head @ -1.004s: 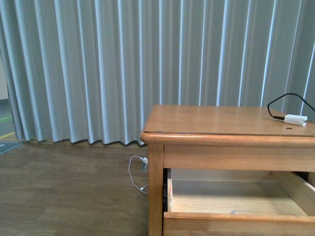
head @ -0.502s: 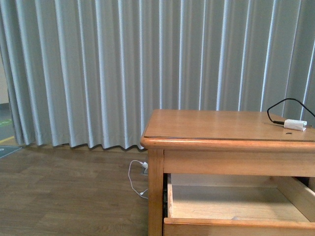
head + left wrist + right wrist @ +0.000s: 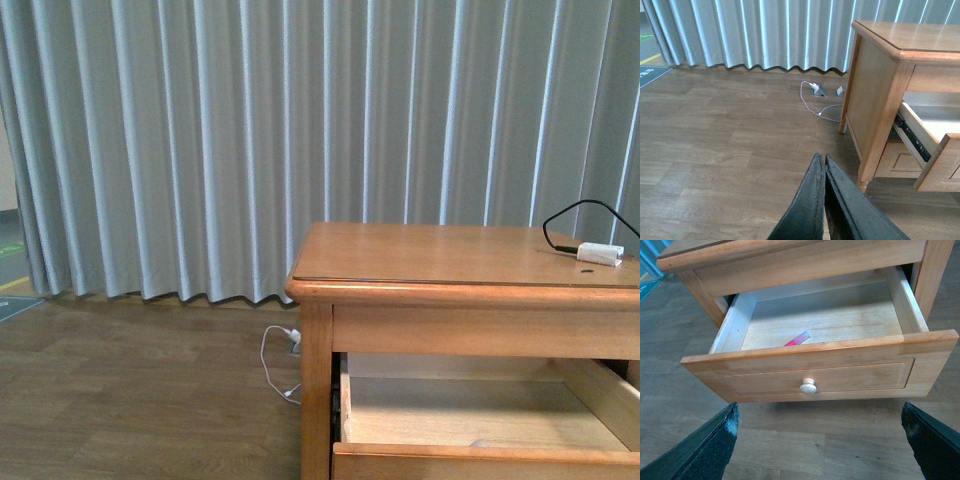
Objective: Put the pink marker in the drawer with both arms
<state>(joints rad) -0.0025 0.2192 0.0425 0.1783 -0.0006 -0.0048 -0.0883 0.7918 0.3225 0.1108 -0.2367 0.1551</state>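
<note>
The upper wooden drawer (image 3: 820, 377) stands pulled open, with its pale round knob (image 3: 808, 386) facing my right wrist camera. The pink marker (image 3: 798, 338) lies inside it near the front panel, only partly showing over the rim. My right gripper (image 3: 820, 427) is wide open and empty, in front of and below the knob, above the floor. My left gripper (image 3: 822, 159) is shut and empty, over the floor to the side of the cabinet (image 3: 880, 95). The open drawer also shows in the front view (image 3: 480, 460) and the left wrist view (image 3: 940, 150). Neither arm shows in the front view.
A white adapter with a black cable (image 3: 598, 253) lies on the cabinet top at the right. A white cable and plug (image 3: 812, 97) lie on the wooden floor by the grey curtain (image 3: 250, 140). The lower drawer (image 3: 897, 160) sits shut beneath the open one.
The front view has risen a little since a second ago, so the cabinet sits lower in the picture; since half a second ago nothing has visibly moved.
</note>
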